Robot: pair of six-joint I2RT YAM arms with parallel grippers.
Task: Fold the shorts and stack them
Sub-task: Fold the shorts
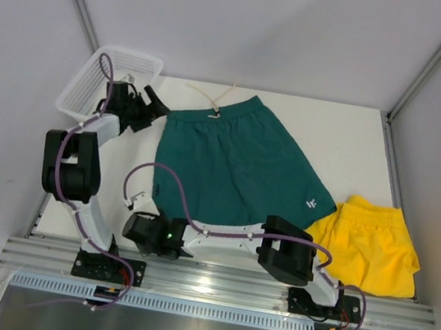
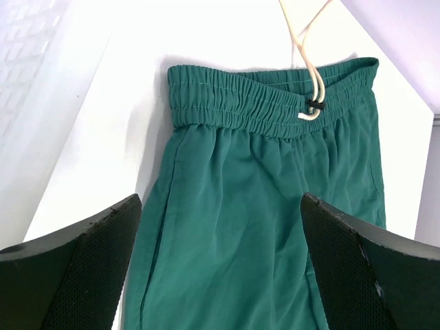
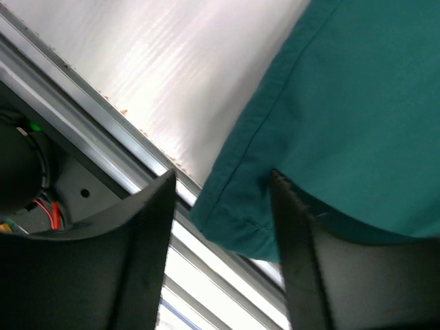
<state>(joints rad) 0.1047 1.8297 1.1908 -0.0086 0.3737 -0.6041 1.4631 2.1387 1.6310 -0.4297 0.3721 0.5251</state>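
Right wrist view: right tool point(image 3: 221, 180) is released, its fingers either side of the near hem corner of the green shorts point(image 3: 344, 103), with a gap at one finger.
Rail: the metal rail point(image 3: 103, 148) runs just below that corner, at the bench point(image 3: 172, 62) edge.
Yellow shorts: folded on the near right of the bench point(image 1: 356, 144), just beside the green leg; yellow shorts point(image 1: 370, 245) lie folded.
Green shorts: spread flat mid-bench, waistband far, logo on the right leg.
Left tool: left tool point(image 2: 221, 203) is released wide, hanging over the waistband's left end.
Drawstring: pale drawstring point(image 2: 313, 75) trails beyond the waistband.
Basket: white basket point(image 1: 104, 81) sits in the far left corner.
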